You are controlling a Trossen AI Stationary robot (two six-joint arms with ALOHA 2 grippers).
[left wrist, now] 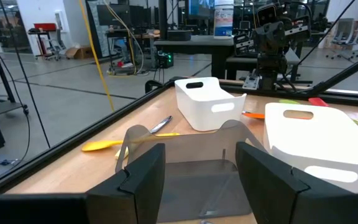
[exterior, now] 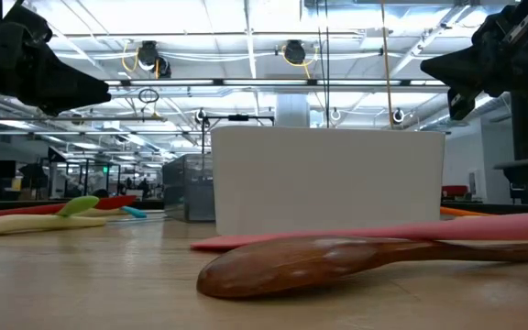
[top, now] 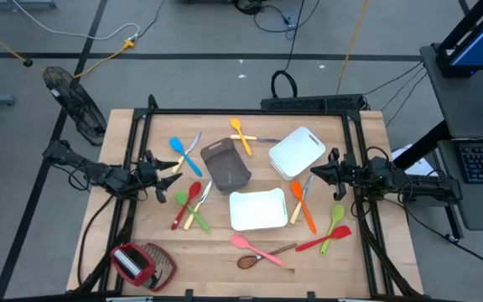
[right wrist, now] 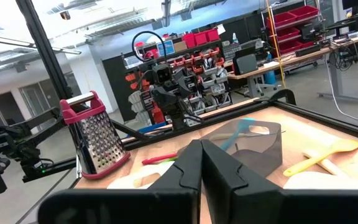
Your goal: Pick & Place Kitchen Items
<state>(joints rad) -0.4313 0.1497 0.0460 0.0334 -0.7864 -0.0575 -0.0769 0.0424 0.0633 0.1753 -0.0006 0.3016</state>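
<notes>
A: From above, what shows?
B: The left gripper (top: pixel 164 174) hovers at the table's (top: pixel 367 260) left edge, the right gripper (top: pixel 324 172) at its right; utensils lie scattered around 2 white trays (top: pixel 258 210) and a grey bin (top: pixel 225 164).

A: And at table height?
B: A wooden spoon (exterior: pixel 337 261) lies nearest, a pink utensil (exterior: pixel 484 227) just behind it.

A: The wrist views?
B: The left fingers (left wrist: pixel 145 174) stand apart, empty, facing the bin, likely ready to pick. The right fingers (right wrist: pixel 225 165) are pressed together, holding nothing; a grater (right wrist: pixel 95 137) stands beyond.
</notes>
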